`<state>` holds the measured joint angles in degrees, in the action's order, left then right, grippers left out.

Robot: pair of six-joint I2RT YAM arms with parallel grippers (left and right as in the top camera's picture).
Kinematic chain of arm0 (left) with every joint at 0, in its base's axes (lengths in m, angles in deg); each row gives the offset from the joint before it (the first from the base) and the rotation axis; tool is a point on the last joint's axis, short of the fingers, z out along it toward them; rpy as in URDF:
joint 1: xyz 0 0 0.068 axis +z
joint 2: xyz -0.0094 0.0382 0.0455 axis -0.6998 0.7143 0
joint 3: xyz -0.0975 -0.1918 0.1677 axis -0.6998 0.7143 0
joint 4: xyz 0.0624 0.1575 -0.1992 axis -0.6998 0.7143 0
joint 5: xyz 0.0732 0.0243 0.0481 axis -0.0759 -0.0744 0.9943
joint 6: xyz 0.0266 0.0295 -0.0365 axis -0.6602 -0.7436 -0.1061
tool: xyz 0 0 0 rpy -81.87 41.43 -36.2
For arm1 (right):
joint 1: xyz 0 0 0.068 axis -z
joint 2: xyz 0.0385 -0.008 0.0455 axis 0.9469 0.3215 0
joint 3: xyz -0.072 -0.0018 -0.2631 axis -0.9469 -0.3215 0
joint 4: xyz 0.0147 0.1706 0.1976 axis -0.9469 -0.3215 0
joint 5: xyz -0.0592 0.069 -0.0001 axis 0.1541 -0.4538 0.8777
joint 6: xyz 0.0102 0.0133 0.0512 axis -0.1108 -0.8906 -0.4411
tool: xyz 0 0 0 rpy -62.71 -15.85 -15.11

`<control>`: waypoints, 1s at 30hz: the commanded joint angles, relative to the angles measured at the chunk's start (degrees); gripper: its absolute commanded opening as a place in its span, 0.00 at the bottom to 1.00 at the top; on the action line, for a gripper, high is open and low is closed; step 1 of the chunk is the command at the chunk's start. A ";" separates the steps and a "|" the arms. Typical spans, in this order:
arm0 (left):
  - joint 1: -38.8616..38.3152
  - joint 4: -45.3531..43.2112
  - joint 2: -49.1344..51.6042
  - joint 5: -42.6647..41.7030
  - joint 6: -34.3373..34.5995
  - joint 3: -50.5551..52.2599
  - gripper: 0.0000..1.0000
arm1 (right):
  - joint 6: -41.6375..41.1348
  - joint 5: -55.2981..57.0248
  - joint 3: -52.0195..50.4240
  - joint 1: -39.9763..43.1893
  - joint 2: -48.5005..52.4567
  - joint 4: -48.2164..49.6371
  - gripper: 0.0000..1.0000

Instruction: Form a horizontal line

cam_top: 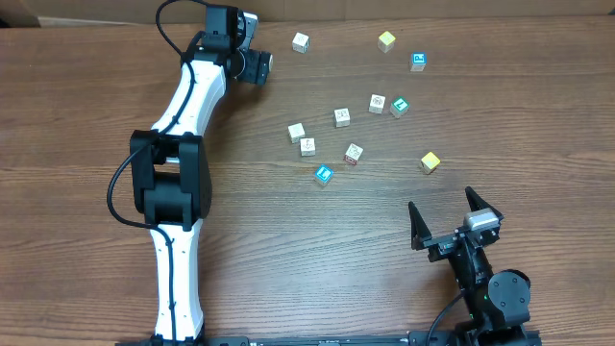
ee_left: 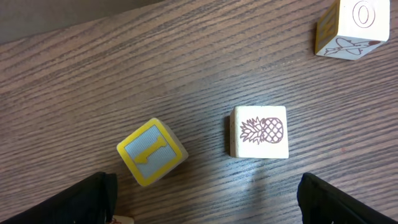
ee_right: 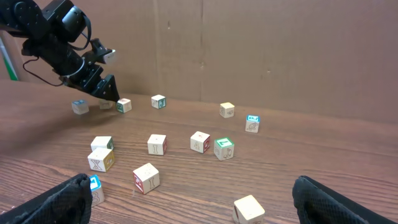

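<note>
At desk [cam_top: 288,279] far edge: left fingers [ee_left: 87,202] released, spread wide.
Yellow cube [ee_left: 152,152] and pineapple cube [ee_left: 260,132] lie apart beneath them; other cubes [cam_top: 342,117] scattered, horizontal line not yet formed; right fingers [cam_top: 417,227] released, wide, near edge.

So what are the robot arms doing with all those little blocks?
The left gripper hangs open over a yellow cube and a white pineapple cube, holding neither. The right gripper sits open, off to the side. The other cubes lie scattered on the table, so no line is made yet.
</note>
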<state>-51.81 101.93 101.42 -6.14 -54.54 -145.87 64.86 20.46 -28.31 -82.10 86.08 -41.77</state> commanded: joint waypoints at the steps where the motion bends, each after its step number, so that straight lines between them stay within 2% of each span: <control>1: 0.31 -0.37 1.40 -0.17 -1.95 -0.22 0.91 | -0.33 0.13 -0.57 0.04 -0.61 0.42 1.00; 4: 0.35 -0.98 1.46 -0.04 -1.95 -0.22 0.88 | -0.31 0.13 -0.57 0.04 -0.61 0.42 1.00; 7: 0.39 -1.64 1.46 4.07 -0.44 -0.22 0.77 | -0.31 0.13 -0.57 0.04 -0.61 0.42 1.00; 10: 0.72 -2.45 1.46 7.54 7.52 -0.22 0.80 | -0.31 0.13 -0.57 0.04 -0.61 0.42 1.00; 15: 1.11 -3.78 1.46 1.60 14.93 -0.22 0.78 | -0.33 0.13 -0.57 0.04 -0.61 0.42 1.00; 24: 0.46 -3.85 2.99 5.79 21.81 -0.22 0.77 | -0.31 0.13 -0.57 0.04 -0.61 0.42 1.00; 30: 0.66 -4.94 4.33 5.75 22.38 -0.22 0.74 | -0.31 0.13 -0.57 0.04 -0.61 0.42 1.00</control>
<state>-51.07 97.36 104.15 -1.50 -34.06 -145.87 64.88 20.46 -28.31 -82.10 86.08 -41.77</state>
